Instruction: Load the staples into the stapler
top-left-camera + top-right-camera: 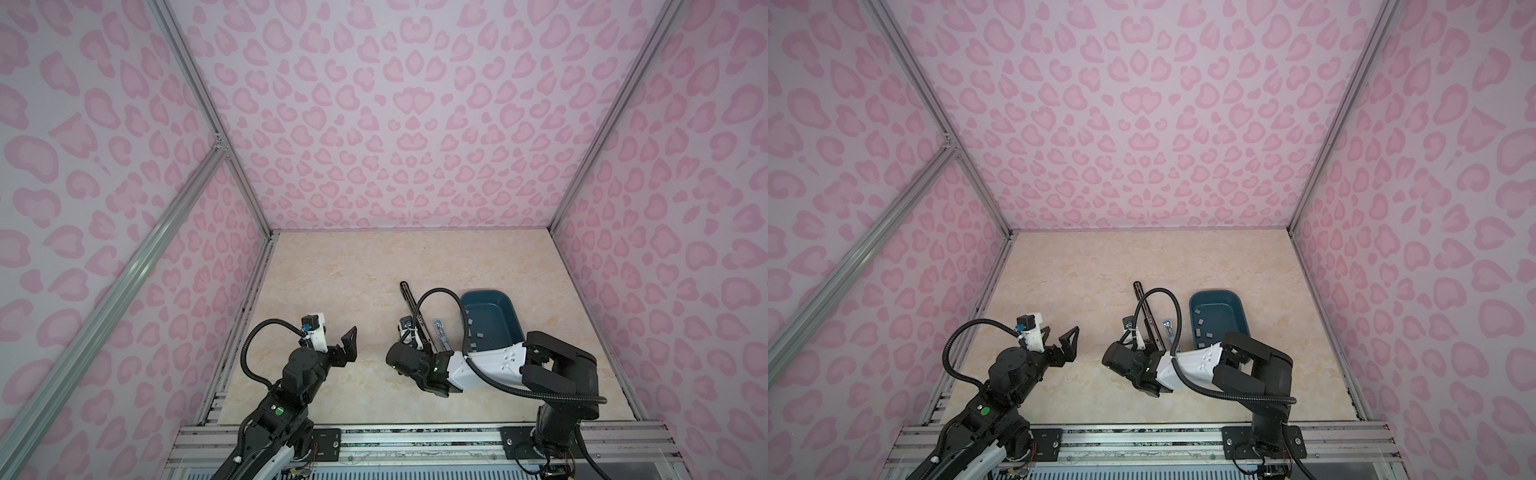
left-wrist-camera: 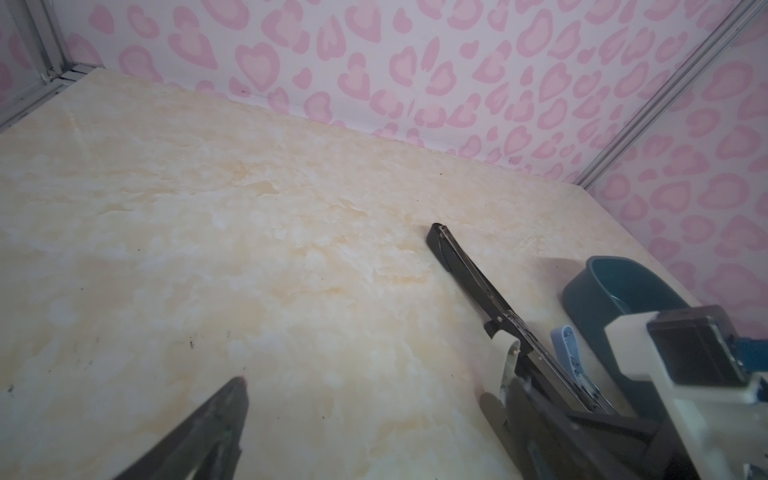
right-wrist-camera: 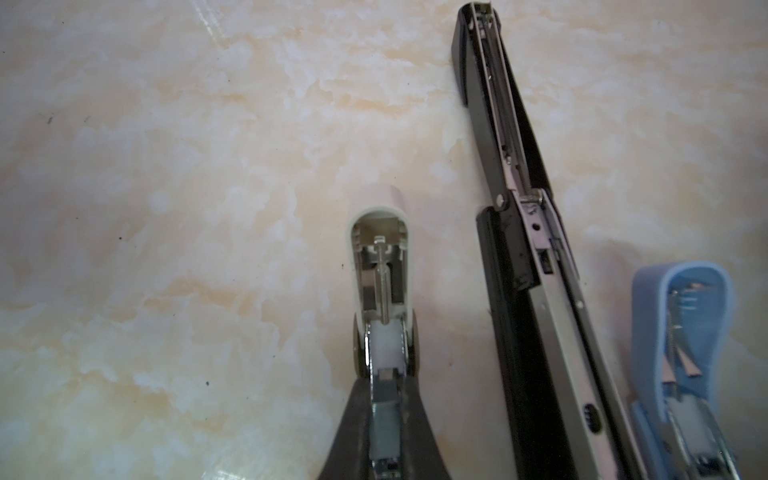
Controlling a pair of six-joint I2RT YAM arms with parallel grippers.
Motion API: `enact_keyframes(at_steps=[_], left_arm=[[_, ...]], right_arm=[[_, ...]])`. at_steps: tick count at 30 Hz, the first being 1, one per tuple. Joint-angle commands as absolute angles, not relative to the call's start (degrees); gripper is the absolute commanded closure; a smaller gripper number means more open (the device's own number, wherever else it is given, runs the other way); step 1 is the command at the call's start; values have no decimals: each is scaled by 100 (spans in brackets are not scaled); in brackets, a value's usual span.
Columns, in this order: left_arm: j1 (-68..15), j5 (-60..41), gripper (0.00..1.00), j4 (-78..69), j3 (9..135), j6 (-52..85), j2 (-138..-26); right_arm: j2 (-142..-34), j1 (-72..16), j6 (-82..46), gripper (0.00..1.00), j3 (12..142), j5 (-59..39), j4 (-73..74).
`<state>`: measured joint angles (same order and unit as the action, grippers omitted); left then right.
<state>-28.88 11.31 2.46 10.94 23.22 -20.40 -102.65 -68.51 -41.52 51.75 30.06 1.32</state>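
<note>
The right gripper (image 3: 384,374) is clenched on a grey staple strip (image 3: 384,395), low in the open magazine of the white stapler (image 3: 380,249) on the marble table (image 3: 166,208). Just beside it lies the long black stapler (image 3: 511,166), opened flat, then the blue stapler (image 3: 681,316). Past those, more staples (image 1: 478,333) lie in the teal bin (image 1: 512,322). The left gripper (image 1: 1059,340) hovers released, well apart.

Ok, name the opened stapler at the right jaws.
The small white plastic stapler: jaws of the right gripper sit over its open channel. The long black stapler and small blue stapler lie beside it.
</note>
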Motion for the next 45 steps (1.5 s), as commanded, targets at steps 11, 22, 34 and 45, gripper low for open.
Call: enact_keyframes(at_steps=[11,22,34,45], left_arm=[[-2903,1081,3,113,1061,2286,-2033],[-2903,1081,2,116,1047,2286,-2038],[-2900,1077,3,119,1052,2284,-2022],[-2908,1072,2,115,1053,2283,-2011]], right_arm=[[-10337,-6852,-4166,95,5199,3200,52],[-10370,-6854,-4222,95,5175,3157,80],[-10269,-6864,-4167,95,5185,3196,77],[-10390,-6864,-4184,95,5236,3165,53]])
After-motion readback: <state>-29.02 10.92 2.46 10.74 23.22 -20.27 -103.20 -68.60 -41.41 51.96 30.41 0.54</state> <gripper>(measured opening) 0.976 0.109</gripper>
